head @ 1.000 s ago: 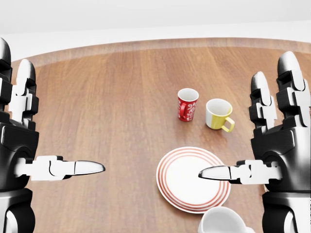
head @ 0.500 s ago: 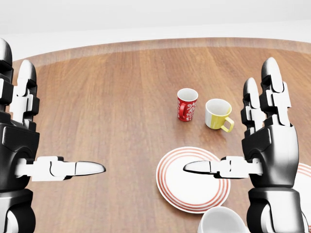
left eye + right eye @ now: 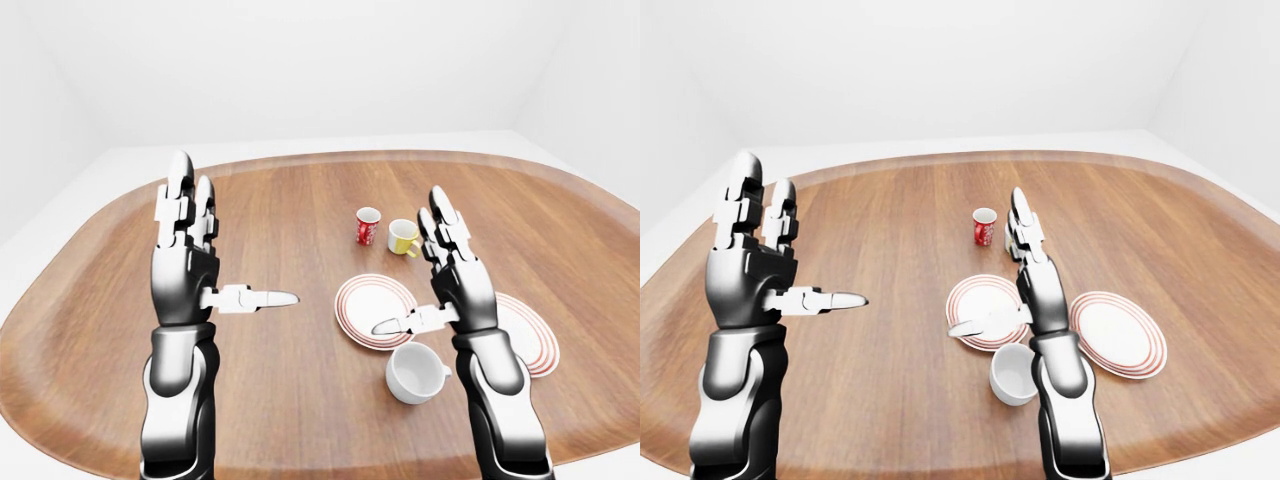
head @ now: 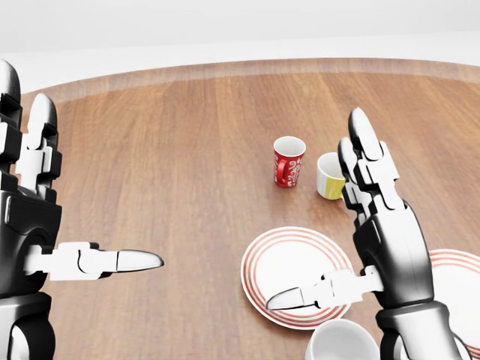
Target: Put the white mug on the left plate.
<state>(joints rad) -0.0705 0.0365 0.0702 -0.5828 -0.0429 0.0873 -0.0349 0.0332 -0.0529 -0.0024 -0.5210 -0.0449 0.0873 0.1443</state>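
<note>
White mug [image 3: 414, 372] waits (untouched) beside the left plate [image 3: 372, 311]; we hover our right hand [image 3: 455, 290], fingers [image 3: 440, 222] spread and empty, positioned to reach down.

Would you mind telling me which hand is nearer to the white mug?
The right hand. It hangs open just above the white mug in the left-eye view, thumb over the left plate. The left hand is open, far to the mug's left.
</note>
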